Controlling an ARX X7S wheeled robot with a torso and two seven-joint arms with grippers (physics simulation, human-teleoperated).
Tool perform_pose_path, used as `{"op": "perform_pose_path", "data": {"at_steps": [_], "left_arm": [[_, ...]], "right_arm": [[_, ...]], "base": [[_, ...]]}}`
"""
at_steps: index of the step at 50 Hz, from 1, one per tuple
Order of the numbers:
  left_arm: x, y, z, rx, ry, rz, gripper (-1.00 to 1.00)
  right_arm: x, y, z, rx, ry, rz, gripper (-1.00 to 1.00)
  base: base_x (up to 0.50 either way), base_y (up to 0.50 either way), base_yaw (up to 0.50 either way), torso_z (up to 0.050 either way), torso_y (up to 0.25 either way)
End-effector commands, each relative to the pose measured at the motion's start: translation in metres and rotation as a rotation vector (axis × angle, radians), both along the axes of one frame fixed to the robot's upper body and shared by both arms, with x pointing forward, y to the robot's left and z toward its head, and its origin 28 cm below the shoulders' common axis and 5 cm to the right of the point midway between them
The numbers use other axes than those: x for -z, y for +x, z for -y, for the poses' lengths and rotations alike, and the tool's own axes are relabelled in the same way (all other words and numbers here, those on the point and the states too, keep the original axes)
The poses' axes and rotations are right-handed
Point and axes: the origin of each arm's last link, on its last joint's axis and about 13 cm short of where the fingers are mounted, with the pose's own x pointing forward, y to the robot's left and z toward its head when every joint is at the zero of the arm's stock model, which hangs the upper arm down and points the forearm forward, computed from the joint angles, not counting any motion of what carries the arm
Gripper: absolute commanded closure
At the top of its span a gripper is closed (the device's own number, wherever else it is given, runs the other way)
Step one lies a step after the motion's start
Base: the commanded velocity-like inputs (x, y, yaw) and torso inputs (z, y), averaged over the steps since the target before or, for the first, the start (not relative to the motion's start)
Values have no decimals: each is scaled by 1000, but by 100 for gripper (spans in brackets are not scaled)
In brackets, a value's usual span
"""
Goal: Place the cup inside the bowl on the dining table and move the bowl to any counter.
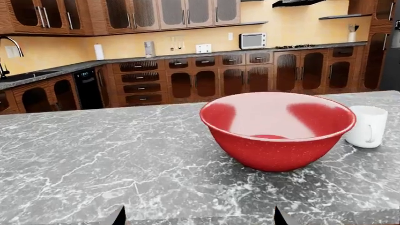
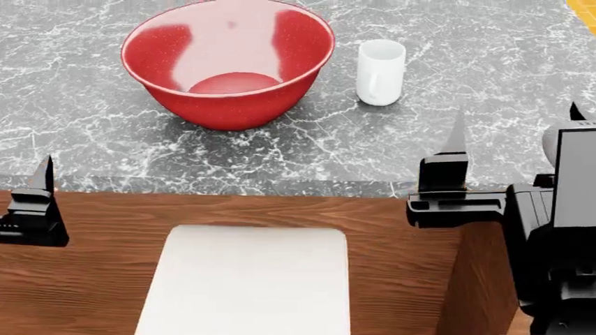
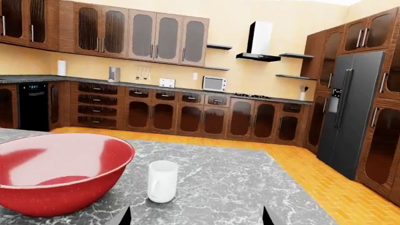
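The red speckled bowl [image 2: 228, 63] stands upright and empty on the grey marble dining table [image 2: 484, 56]. The white cup [image 2: 380, 72] stands upright just to its right, a small gap apart. In the left wrist view the bowl [image 1: 277, 131] is ahead and to one side of my open left gripper [image 1: 198, 220], with the cup [image 1: 367, 126] beyond it. My right gripper [image 3: 196, 219] is open and empty, low over the table's near edge, with the cup [image 3: 162, 181] straight ahead and the bowl [image 3: 59, 176] beside it. In the head view the right gripper [image 2: 515, 129] hangs at the table's front edge.
A white chair seat [image 2: 247, 279] sits against the table's wooden front side [image 2: 391, 230]. A black marble counter [image 1: 187, 55] over wood cabinets runs along the far wall, holding a microwave [image 1: 252, 41] and a sink faucet [image 1: 9, 47]. A dark fridge [image 3: 350, 108] stands at the right.
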Motion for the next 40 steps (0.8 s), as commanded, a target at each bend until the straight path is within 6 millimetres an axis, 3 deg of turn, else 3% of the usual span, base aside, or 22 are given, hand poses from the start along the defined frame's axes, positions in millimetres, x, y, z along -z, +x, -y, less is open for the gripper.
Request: {"op": "perform_pose_path", "data": {"at_steps": [1,40], "left_arm": [[-5,-1,-2,3,0,-8,-100],[-5,-2,-2,20,16,-12,-100]], "right_arm": [[-4,-9,4,5,34,-18,-100],[-2,-9,1,-5,34,-36,-100]], "base": [[500,0,0,0,0],[479,52,0,0,1]]}}
